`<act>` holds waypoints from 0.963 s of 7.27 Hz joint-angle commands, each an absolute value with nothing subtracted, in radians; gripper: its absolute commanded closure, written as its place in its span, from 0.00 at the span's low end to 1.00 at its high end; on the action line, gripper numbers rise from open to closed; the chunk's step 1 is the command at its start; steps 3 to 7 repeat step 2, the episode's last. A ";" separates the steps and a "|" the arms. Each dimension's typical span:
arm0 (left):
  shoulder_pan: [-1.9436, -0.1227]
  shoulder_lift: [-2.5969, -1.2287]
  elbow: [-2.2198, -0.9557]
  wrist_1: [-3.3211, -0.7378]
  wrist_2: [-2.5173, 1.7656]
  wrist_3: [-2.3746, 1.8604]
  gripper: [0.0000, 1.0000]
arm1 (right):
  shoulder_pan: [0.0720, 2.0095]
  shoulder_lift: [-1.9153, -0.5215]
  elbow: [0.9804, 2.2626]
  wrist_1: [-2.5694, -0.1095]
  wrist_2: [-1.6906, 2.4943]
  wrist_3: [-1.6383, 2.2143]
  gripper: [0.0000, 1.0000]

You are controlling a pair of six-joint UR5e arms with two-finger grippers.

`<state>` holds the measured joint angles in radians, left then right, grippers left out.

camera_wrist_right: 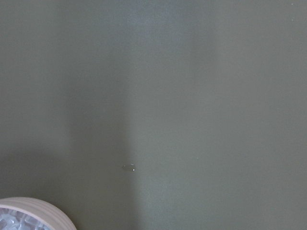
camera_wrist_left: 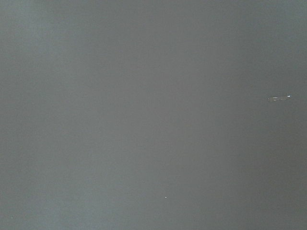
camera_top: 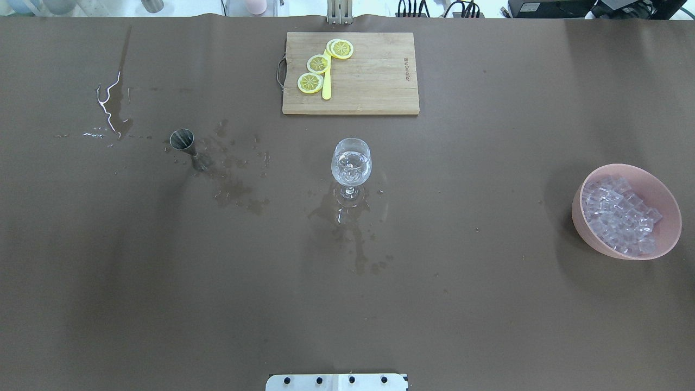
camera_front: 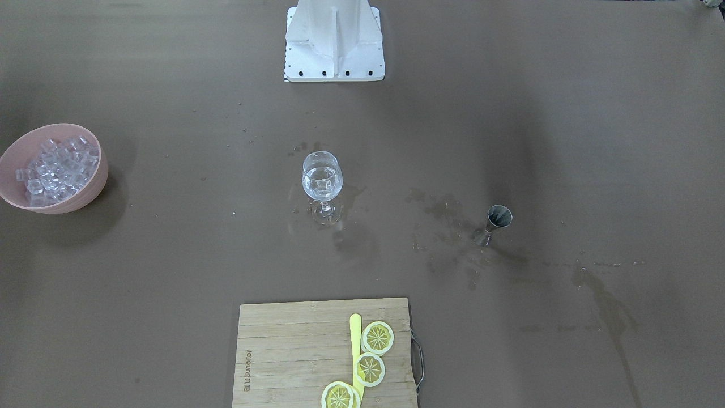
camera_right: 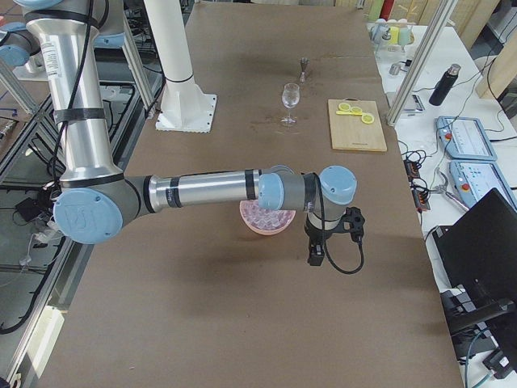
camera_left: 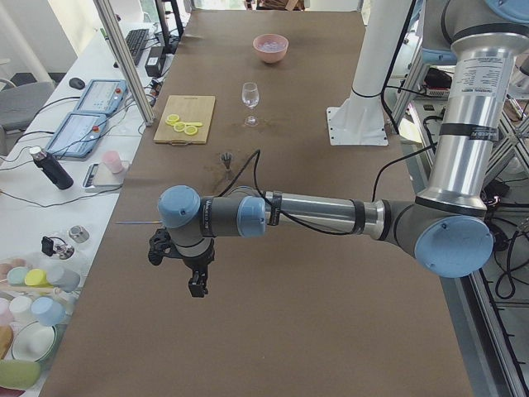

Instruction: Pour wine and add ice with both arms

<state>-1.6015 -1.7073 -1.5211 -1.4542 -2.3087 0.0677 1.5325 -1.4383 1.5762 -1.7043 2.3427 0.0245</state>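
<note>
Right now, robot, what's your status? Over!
Left gripper and right gripper hang over the table ends, open or shut unclear. Glass upright, clear liquid inside. No obstacle seen near it.

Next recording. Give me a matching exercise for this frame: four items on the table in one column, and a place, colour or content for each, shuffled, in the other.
Things:
1. wine glass
2. pink bowl
3. metal jigger
4. cutting board

States:
A. carries lemon slices
B. holds the heap of ice
C. grey, on the robot's left side of the table
D. clear, upright at the table's middle

Pairs: 1-D, 2-B, 3-C, 4-A
</note>
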 commanded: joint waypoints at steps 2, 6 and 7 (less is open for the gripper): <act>-1.601 -1.707 -1.520 -1.454 -2.309 0.068 0.02 | 1.534 -1.437 1.577 -1.704 2.349 0.026 0.00; -1.601 -1.707 -1.520 -1.454 -2.309 0.068 0.02 | 1.534 -1.437 1.577 -1.704 2.349 0.026 0.00; -1.601 -1.707 -1.520 -1.454 -2.309 0.068 0.02 | 1.534 -1.437 1.577 -1.704 2.349 0.026 0.00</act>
